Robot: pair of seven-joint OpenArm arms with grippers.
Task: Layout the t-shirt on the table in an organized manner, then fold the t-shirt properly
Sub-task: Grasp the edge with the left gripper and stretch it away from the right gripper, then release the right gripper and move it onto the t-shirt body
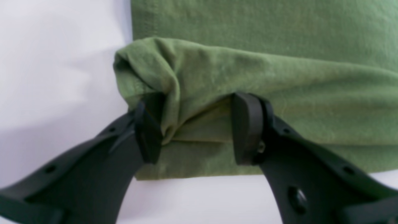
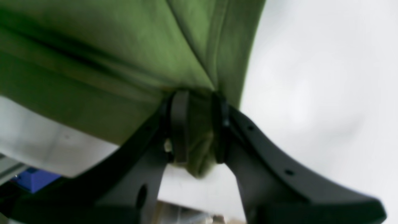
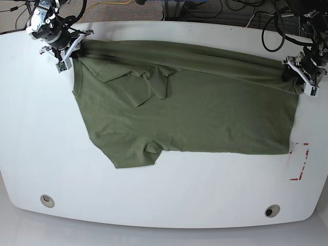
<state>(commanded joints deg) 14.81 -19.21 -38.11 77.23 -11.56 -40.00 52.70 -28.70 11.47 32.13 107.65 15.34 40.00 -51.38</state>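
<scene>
Lying spread across the white table [image 3: 31,154], the olive t-shirt [image 3: 205,118] has its far edge folded over towards the middle. The left gripper [image 1: 192,127] has its jaws parted around a bunched corner of cloth, while the right gripper [image 2: 199,127] has its jaws pinching a fold at the opposite far corner.

From my left wrist camera I see the left gripper [image 1: 196,129] with its two black fingers [image 1: 247,127] spread apart, a bunched fold of the t-shirt [image 1: 248,81] sitting between them. The left pad presses against the crumpled corner of the fold; the right pad touches cloth too. Beyond the pincer the shirt lies flat. White table [image 1: 56,77] shows left of the pincer and under it.
</scene>
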